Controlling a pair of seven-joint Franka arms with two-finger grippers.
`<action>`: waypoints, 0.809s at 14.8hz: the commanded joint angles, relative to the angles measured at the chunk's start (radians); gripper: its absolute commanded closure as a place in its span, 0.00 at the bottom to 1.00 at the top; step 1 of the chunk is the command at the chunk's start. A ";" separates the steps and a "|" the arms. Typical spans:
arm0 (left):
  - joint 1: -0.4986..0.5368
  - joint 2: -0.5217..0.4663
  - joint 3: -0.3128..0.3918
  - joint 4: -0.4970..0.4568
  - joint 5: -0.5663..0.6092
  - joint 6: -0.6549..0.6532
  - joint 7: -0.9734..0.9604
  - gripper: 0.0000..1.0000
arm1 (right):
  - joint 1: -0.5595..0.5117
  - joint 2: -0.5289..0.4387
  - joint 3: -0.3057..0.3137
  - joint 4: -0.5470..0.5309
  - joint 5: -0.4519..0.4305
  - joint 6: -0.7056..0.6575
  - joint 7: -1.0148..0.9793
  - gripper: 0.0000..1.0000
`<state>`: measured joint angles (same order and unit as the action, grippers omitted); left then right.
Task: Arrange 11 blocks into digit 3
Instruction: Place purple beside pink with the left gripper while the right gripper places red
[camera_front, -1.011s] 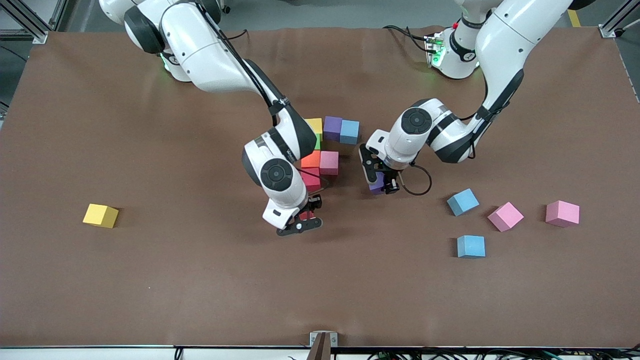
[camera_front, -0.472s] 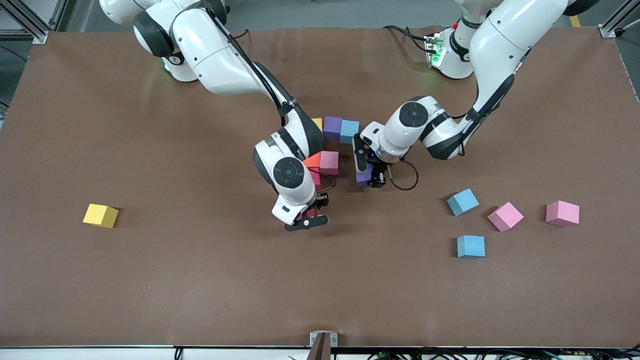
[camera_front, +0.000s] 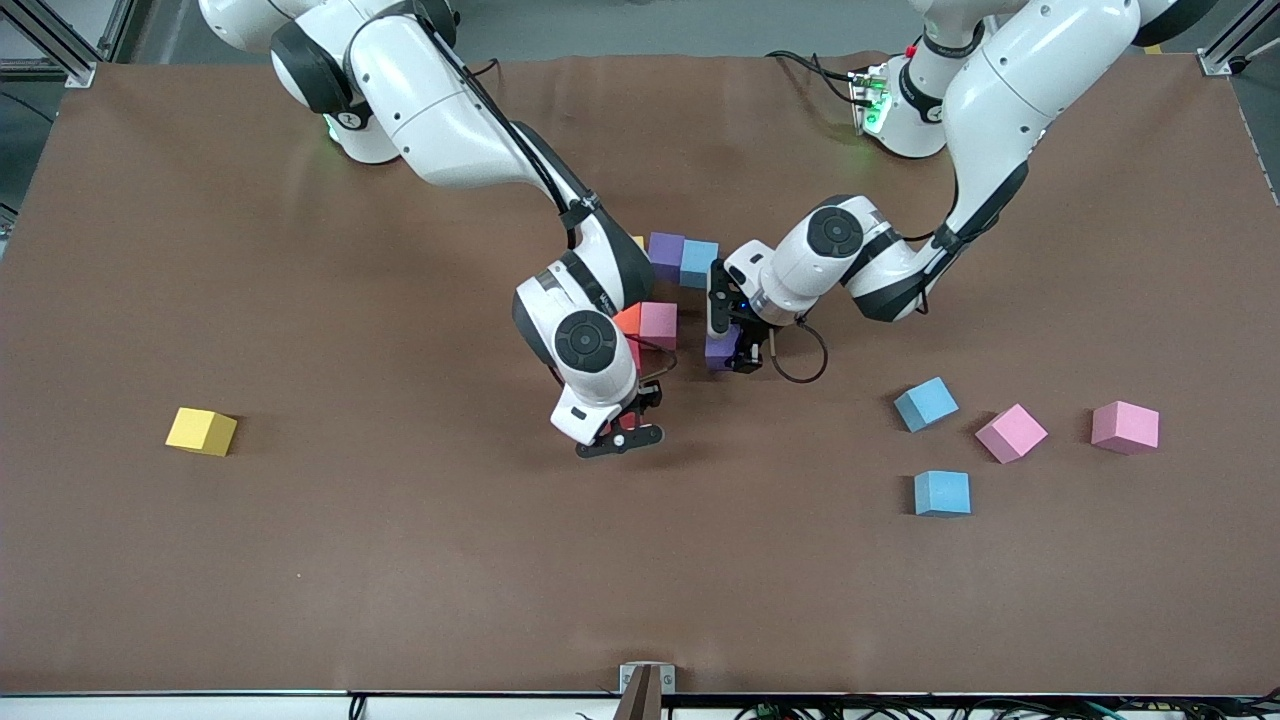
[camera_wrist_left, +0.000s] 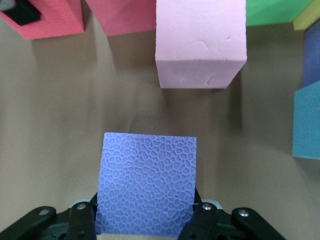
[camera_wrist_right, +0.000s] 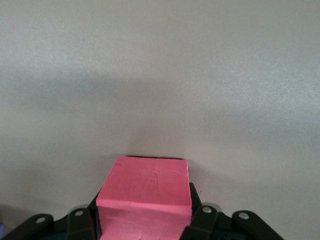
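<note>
The left gripper (camera_front: 728, 340), jaws clamped on a purple block (camera_wrist_left: 146, 189), has moved in beside the pink block (camera_front: 658, 324) of the half-built digit 3 (camera_front: 665, 290). The right gripper (camera_front: 620, 432) carries a red block (camera_wrist_right: 145, 200) over the tabletop (camera_front: 400, 560). Loose: two blue, two pink, one yellow.

Lighting was even and diffuse from overhead. The brown table (camera_front: 300, 560) showed soft shadows under both arms and faint sheen toward the robots' bases. Front view was sharp. Wrist views were dimmer, the held purple block (camera_wrist_left: 146, 184) crisp, its foam texture visible.
</note>
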<state>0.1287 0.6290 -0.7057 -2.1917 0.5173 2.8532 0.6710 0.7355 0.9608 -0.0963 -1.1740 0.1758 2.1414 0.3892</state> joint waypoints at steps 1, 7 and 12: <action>0.028 0.080 -0.032 0.001 0.003 0.061 -0.039 0.78 | 0.007 0.006 0.012 -0.019 0.011 -0.001 0.008 0.59; 0.028 0.074 -0.078 -0.023 0.007 0.063 -0.162 0.79 | 0.012 0.007 0.017 -0.030 0.011 -0.012 0.007 0.51; 0.028 0.074 -0.086 -0.025 0.010 0.063 -0.156 0.78 | 0.013 0.006 0.017 -0.030 0.011 -0.035 0.007 0.36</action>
<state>0.1476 0.6989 -0.7814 -2.2021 0.5172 2.9005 0.5171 0.7372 0.9603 -0.0829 -1.1739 0.1758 2.1146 0.3889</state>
